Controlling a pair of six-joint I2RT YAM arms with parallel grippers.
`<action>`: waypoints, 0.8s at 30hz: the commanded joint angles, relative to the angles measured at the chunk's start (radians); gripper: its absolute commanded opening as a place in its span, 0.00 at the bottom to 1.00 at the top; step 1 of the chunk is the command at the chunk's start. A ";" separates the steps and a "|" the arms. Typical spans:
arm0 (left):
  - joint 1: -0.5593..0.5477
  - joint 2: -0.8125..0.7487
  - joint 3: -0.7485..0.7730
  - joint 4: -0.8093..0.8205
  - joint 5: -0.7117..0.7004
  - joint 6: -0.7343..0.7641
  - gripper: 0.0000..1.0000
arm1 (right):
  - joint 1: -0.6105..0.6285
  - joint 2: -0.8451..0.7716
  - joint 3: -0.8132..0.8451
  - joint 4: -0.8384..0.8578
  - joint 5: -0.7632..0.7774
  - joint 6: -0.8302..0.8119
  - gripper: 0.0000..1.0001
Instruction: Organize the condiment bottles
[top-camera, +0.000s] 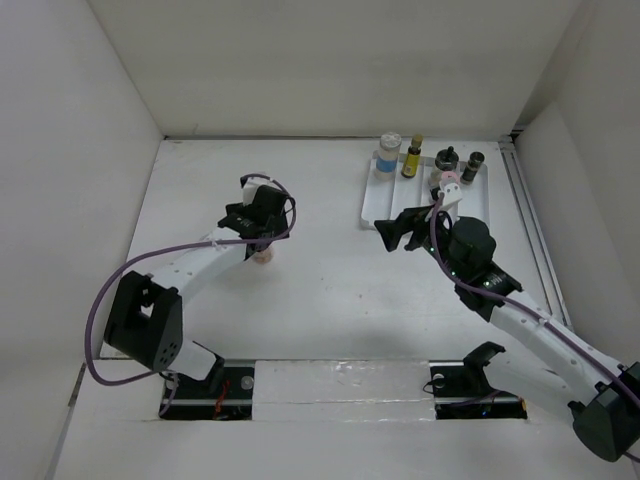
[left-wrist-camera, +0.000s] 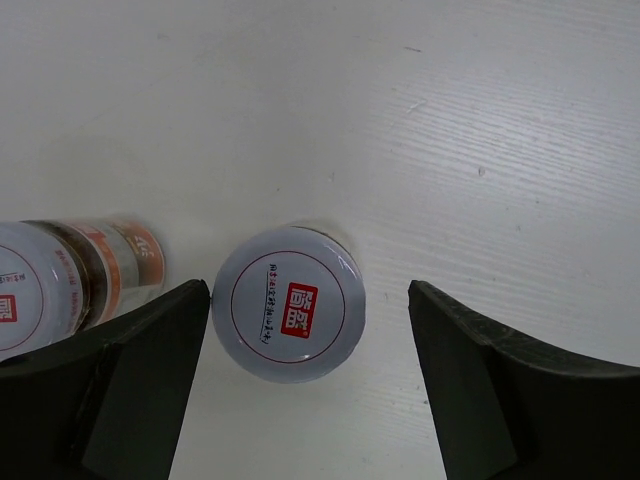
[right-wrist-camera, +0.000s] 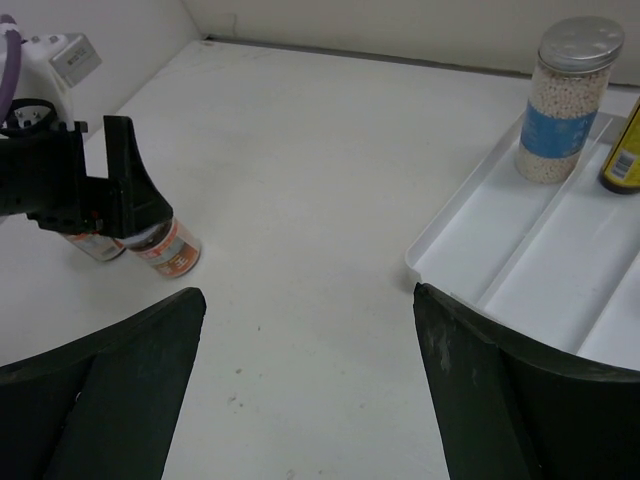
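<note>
Two pale-lidded beige jars stand together left of centre (top-camera: 263, 254). My left gripper (top-camera: 262, 238) is open and hangs right above them. In the left wrist view it (left-wrist-camera: 310, 300) straddles one upright jar (left-wrist-camera: 289, 304), which sits close to the left finger; the other jar (left-wrist-camera: 60, 285) stands outside that finger. The blue-labelled jar (top-camera: 387, 156), the amber bottle (top-camera: 412, 158) and two black-capped jars (top-camera: 446, 160) stand along the far end of the white tray (top-camera: 385, 205). My right gripper (top-camera: 393, 232) is open and empty at the tray's near left corner.
The right wrist view shows the tray's corner (right-wrist-camera: 430, 262), the blue-labelled jar (right-wrist-camera: 565, 100), the amber bottle (right-wrist-camera: 625, 150) and, far left, the left gripper (right-wrist-camera: 100, 190) over the two jars (right-wrist-camera: 165, 248). White walls enclose the table on three sides.
</note>
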 joint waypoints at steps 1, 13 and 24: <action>0.006 0.017 0.034 -0.011 -0.021 -0.015 0.76 | 0.004 -0.023 -0.005 0.032 -0.001 -0.015 0.91; 0.070 0.042 0.034 0.019 0.054 -0.015 0.46 | -0.025 -0.012 -0.014 0.023 -0.010 -0.015 0.91; -0.118 0.003 0.404 -0.030 0.073 0.036 0.20 | -0.088 -0.115 -0.033 -0.006 0.000 -0.015 0.91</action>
